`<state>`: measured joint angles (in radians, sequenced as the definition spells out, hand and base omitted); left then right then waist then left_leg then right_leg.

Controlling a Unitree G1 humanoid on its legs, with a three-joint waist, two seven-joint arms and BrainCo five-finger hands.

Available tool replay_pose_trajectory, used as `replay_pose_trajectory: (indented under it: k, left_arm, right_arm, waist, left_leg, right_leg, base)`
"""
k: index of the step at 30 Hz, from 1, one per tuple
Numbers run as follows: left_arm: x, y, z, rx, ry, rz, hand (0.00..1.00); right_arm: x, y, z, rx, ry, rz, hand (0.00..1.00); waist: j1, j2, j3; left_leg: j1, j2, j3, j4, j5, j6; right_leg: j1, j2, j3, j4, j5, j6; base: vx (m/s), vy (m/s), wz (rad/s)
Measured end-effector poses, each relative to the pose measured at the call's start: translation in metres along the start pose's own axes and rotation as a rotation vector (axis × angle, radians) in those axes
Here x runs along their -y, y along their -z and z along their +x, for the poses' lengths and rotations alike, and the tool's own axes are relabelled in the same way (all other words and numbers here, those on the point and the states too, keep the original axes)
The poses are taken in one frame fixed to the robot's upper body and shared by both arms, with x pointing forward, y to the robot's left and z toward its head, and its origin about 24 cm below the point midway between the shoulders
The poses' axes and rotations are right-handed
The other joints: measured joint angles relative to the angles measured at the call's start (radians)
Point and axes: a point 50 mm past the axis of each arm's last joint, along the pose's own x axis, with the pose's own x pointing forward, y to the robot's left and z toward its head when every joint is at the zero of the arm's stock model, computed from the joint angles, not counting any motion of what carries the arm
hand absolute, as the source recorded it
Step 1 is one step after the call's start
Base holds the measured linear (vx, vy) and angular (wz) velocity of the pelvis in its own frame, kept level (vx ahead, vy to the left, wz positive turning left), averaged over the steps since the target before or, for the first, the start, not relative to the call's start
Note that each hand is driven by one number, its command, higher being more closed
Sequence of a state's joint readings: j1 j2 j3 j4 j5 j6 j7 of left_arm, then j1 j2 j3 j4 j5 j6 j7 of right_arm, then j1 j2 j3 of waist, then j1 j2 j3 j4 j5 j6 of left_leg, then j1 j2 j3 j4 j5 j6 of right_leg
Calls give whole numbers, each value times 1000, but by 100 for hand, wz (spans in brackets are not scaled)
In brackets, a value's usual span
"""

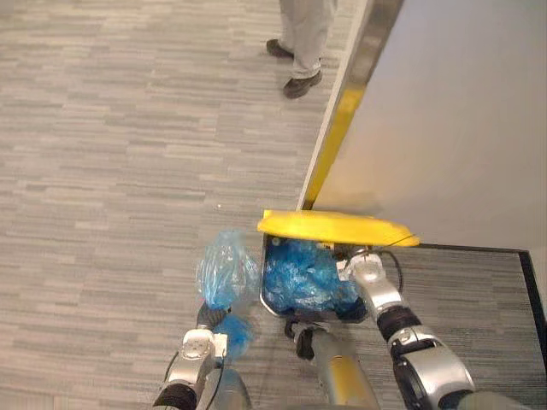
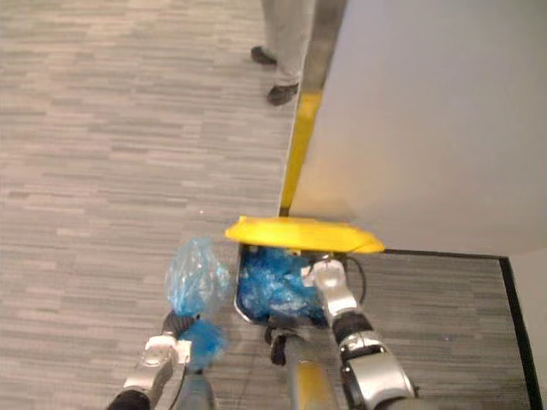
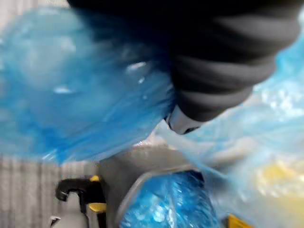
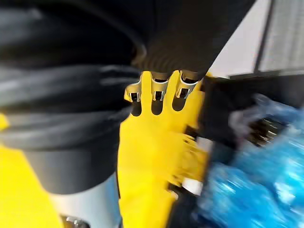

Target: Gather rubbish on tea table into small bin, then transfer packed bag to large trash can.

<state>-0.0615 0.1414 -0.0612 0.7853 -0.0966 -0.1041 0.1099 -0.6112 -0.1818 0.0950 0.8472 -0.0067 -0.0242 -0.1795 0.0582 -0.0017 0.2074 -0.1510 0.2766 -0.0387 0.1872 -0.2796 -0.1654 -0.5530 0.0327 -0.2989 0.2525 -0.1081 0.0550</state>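
A packed blue rubbish bag (image 1: 226,269) hangs just left of the large trash can (image 1: 272,306), above the carpet. My left hand (image 1: 208,318) is under it, shut on its gathered plastic, which also bunches below the hand; the left wrist view has this bag (image 3: 80,95) right against the hand's dark cover. The can's yellow lid (image 1: 338,227) is raised, and the crumpled blue liner (image 1: 303,275) inside shows. My right hand (image 1: 366,272) reaches up to the underside of the lid at the can's right side; the right wrist view has it pressed close to the yellow lid (image 4: 156,137).
A pale wall panel (image 1: 453,120) with a yellow-striped metal edge (image 1: 342,120) stands right behind the can. A person's legs and dark shoes (image 1: 301,51) are on the grey carpet further off. The same carpet runs on to the right, up to the wall's dark skirting.
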Motion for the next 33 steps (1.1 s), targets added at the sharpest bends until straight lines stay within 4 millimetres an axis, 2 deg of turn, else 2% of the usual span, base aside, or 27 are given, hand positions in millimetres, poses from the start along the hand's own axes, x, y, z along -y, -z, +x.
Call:
replay_pose_trajectory:
  k: [1, 3, 6, 9, 18, 22, 27, 30, 31, 33]
  left_arm:
    - [0, -1, 0, 3, 2, -2, 100]
    - [2, -13, 1, 58, 8, -21, 100]
    - [9, -25, 3, 110, 41, -21, 100]
    - [19, -43, 3, 185, 83, -20, 100]
    - [37, -69, -4, 304, 190, -27, 100]
    - [52, -90, -12, 386, 274, -55, 100]
    - [70, -132, -30, 557, 394, -127, 100]
    - [88, -162, -53, 700, 519, -167, 100]
    - [91, -166, -56, 718, 540, -169, 100]
    - [107, -182, -72, 790, 640, -171, 100]
  right_arm:
    - [2, -5, 2, 11, 5, 4, 0]
    - [19, -40, 16, 89, 53, 0, 0]
    - [33, -74, 27, 143, 96, 23, 0]
    - [42, -93, 31, 170, 127, 43, 0]
    - [44, -118, 36, 187, 143, 110, 0]
    - [45, -128, 36, 203, 142, 125, 0]
    - [53, -139, 37, 226, 149, 108, 0]
    - [53, -141, 37, 233, 133, 78, 0]
    - [53, -141, 37, 233, 132, 78, 0]
    - [53, -141, 37, 231, 119, 75, 0]
  waist:
    - [-1, 0, 0]
    - [0, 0, 20]
    - [-1, 2, 27]
    - [-2, 3, 52]
    - [-3, 7, 75]
    - [-7, 15, 91]
    - [-8, 18, 108]
    - [-11, 23, 110]
    - [-12, 24, 111]
    - [-13, 43, 121]
  left_leg:
    - [-5, 0, 0, 0, 0, 1]
    - [-15, 1, 0, 0, 3, -2]
    - [-20, 6, 0, 1, 7, -9]
    - [-20, 6, 1, 2, 14, -21]
    - [-20, 4, 4, 3, 15, -22]
    - [-13, 5, 2, 8, 15, -24]
    - [-17, 4, 3, 8, 14, -26]
    - [-17, 5, 3, 13, 14, -30]
    - [-17, 5, 3, 15, 14, -31]
    - [-3, 12, 2, 29, 6, -44]
  right_leg:
    - [-2, 1, 1, -6, 4, 0]
    - [-3, 12, 7, -36, 20, 1]
    - [-3, 22, 9, -57, 32, -7]
    - [2, 24, 9, -65, 36, -6]
    - [13, 29, 18, -90, 57, -12]
    - [31, 32, 19, -105, 63, -12]
    - [32, 35, 25, -121, 73, -6]
    - [33, 36, 27, -121, 76, -9]
    - [34, 36, 27, -122, 76, -9]
    - [63, 46, 27, -144, 88, -16]
  base:
    - [-74, -10, -14]
    - [-58, -12, -12]
    - [-29, -1, -9]
    - [0, 0, 0]
    - [-4, 16, 0]
    - [4, 5, -1]
    - [-2, 6, 0]
    - [0, 0, 0]
    - [0, 0, 0]
    - [9, 13, -2]
